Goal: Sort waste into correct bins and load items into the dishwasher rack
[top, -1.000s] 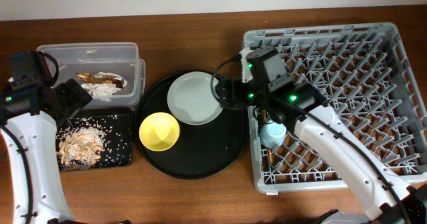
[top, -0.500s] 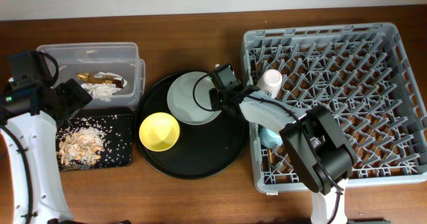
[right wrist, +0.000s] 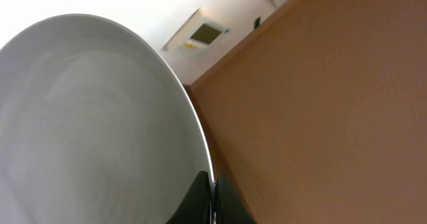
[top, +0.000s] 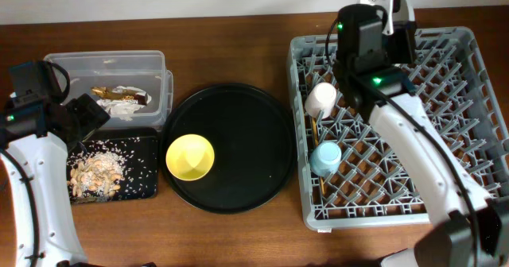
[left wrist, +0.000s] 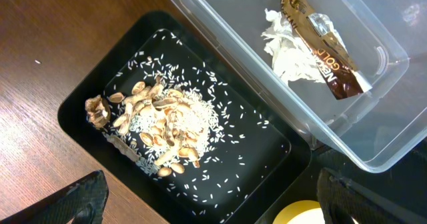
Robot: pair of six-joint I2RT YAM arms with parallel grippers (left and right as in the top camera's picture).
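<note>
My right gripper point(right wrist: 212, 191) is shut on the rim of the pale grey-blue plate point(right wrist: 100, 117), which stands on edge and fills the right wrist view. Overhead, that gripper point(top: 390, 13) hangs over the back left part of the grey dishwasher rack point(top: 445, 179). In the rack are the pink cup point(top: 321, 100), the light-blue cup point(top: 326, 157) and the chopsticks point(top: 317, 132). The yellow bowl point(top: 189, 156) sits on the round tray. My left gripper point(left wrist: 213, 207) is open over the black rectangular tray point(left wrist: 267, 137) of food scraps point(left wrist: 163, 127). The foil wrapper point(left wrist: 320, 44) lies in the clear tub point(left wrist: 220, 24).
The large round black tray point(top: 246, 156) lies between the bins and the rack, holding only the bowl. White crumpled paper point(left wrist: 283, 47) lies beside the wrapper in the tub. Loose rice grains are scattered over the black tray's floor.
My right gripper shut on the plate's rim, lifted it off the round tray and carried it over the back of the rack. The left arm has not moved.
</note>
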